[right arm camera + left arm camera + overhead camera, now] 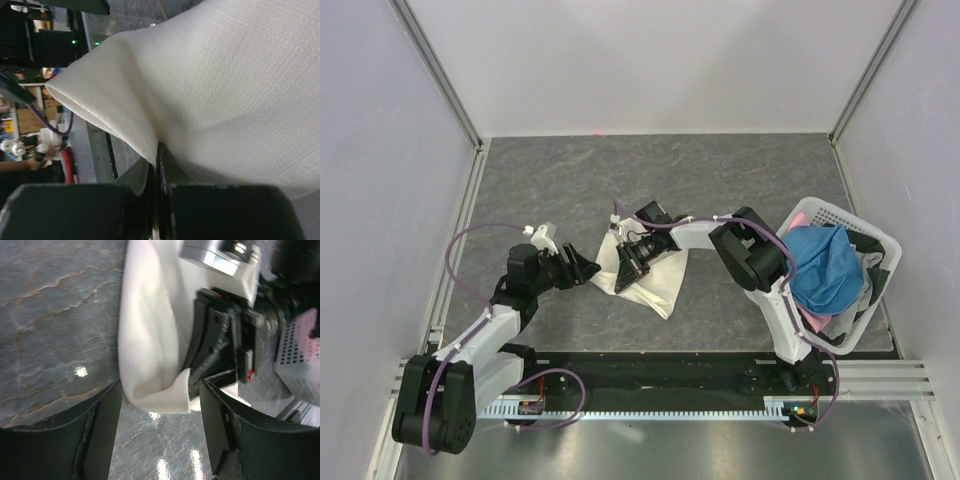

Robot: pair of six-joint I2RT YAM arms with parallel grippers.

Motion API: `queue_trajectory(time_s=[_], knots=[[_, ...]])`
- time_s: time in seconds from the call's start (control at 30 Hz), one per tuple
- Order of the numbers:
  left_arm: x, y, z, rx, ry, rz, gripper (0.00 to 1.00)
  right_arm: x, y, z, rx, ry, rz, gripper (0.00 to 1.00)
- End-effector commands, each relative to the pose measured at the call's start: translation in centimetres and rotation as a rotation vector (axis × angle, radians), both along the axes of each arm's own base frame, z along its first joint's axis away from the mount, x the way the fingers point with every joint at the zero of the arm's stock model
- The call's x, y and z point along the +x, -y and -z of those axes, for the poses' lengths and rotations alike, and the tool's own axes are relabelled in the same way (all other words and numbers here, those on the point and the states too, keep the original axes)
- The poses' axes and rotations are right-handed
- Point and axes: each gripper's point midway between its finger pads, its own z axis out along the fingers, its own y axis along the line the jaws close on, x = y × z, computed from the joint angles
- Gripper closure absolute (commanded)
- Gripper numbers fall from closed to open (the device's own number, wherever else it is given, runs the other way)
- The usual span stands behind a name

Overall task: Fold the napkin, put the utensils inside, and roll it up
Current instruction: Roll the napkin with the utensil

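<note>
Napkin of soft cream-white cloth (658,287) lies bunched near the middle of the grey marbled table (570,180), which pale walls (650,60) enclose on three sides. At the right edge stands a white plastic basket (850,215), partly covered by the right arm. The right gripper (628,272) is clenched on a napkin fold and hides the cloth's middle. The left gripper (588,268) is released, its fingers spread at the napkin's left corner.
</note>
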Motion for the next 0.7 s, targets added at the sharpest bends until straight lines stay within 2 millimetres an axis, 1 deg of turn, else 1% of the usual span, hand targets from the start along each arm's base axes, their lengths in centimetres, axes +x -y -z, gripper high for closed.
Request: queue_trajectory(time_s=[0.0, 0.03, 0.13, 0.2, 0.23, 0.3, 0.33, 0.4, 0.43, 0.47, 0.5, 0.57, 0.6, 0.63, 0.67], knots=[[1.2, 0.8, -1.7, 0.097, 0.204, 0.078, 0.30, 0.5, 0.5, 0.2, 0.013, -0.144, 0.016, 1.00], [1.0, 1.2, -1.7, 0.100, 0.211, 0.096, 0.30, 0.5, 0.6, 0.7, 0.002, -0.164, 0.024, 1.00], [1.0, 1.8, -1.7, 0.112, 0.239, 0.125, 0.28, 1.1, 0.9, 1.2, -0.011, -0.197, 0.048, 1.00], [1.2, 2.1, -1.6, 0.126, 0.250, 0.139, 0.27, 1.1, 1.0, 1.6, -0.013, -0.213, 0.049, 1.00], [1.4, 2.3, -1.7, 0.130, 0.255, 0.144, 0.27, 1.2, 1.0, 1.6, -0.013, -0.216, 0.051, 1.00], [1.5, 2.4, -1.0, 0.150, 0.239, 0.155, 0.27, 1.1, 1.1, 1.8, -0.017, -0.223, 0.053, 1.00], [1.7, 2.7, -1.2, 0.157, 0.246, 0.160, 0.27, 1.1, 1.1, 1.8, -0.019, -0.225, 0.053, 1.00], [1.9, 3.0, -0.6, 0.173, 0.231, 0.175, 0.27, 1.1, 1.1, 2.0, -0.020, -0.237, 0.054, 1.00], [2.1, 3.3, -0.8, 0.177, 0.239, 0.183, 0.28, 1.1, 1.1, 2.1, -0.022, -0.237, 0.055, 1.00], [2.2, 3.3, -0.6, 0.186, 0.234, 0.184, 0.30, 1.0, 1.1, 2.1, -0.021, -0.240, 0.054, 1.00], [2.3, 3.3, -0.1, 0.195, 0.216, 0.184, 0.34, 1.1, 1.2, 2.2, -0.022, -0.242, 0.055, 1.00], [2.8, 3.2, 0.2, 0.210, 0.203, 0.171, 0.41, 1.0, 1.2, 2.2, -0.023, -0.245, 0.055, 1.00], [2.8, 3.2, 0.5, 0.217, 0.189, 0.169, 0.47, 1.1, 1.2, 2.3, -0.023, -0.244, 0.057, 1.00], [3.1, 3.1, 0.4, 0.220, 0.189, 0.165, 0.52, 1.1, 1.3, 2.3, -0.022, -0.244, 0.057, 1.00], [3.0, 3.1, 0.7, 0.222, 0.182, 0.167, 0.61, 1.1, 1.3, 2.2, -0.022, -0.244, 0.056, 1.00]])
